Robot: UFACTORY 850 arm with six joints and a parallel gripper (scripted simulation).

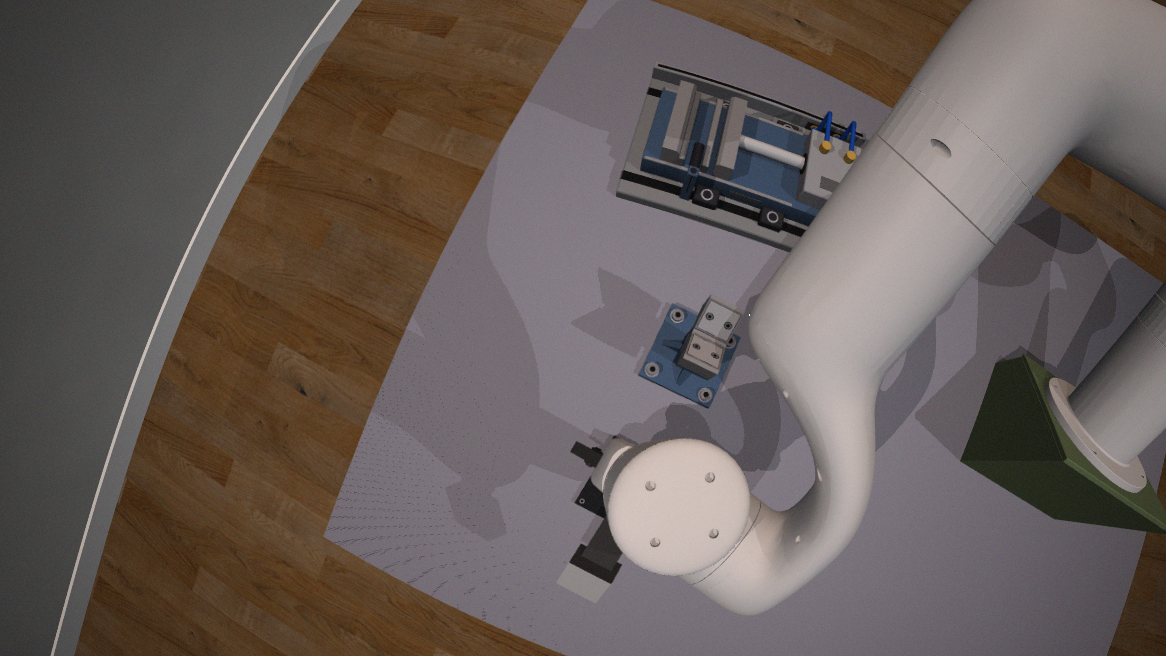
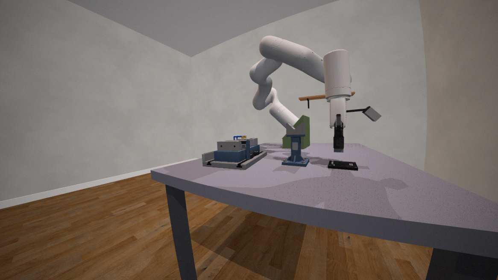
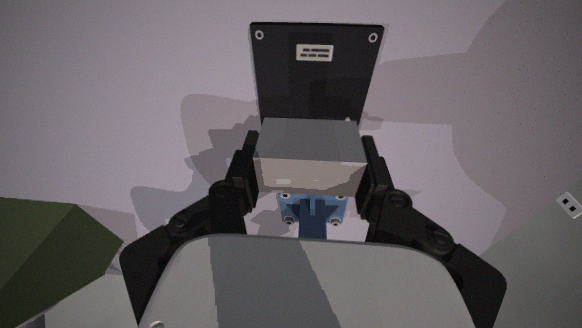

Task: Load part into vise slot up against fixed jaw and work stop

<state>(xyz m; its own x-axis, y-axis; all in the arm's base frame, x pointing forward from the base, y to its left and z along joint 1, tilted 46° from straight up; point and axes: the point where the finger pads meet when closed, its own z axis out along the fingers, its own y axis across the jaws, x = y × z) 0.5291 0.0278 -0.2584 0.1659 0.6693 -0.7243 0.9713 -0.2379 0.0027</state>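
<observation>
My gripper is shut on the part, a plain grey block, gripping it by two opposite sides. It hangs in the air above the black infeed plate, clear of it, as the side view shows for the gripper and the plate. I cannot see the milled slot. The open vise stands at the far end of the table, with its fixed jaw, the jaw on the cylinder rod and the work stop. In the top view my wrist hides the part.
The V-block on its blue base stands between the plate and the vise; it also shows in the side view. The green wedge base of my arm is at the right. Open tabletop lies behind the plate.
</observation>
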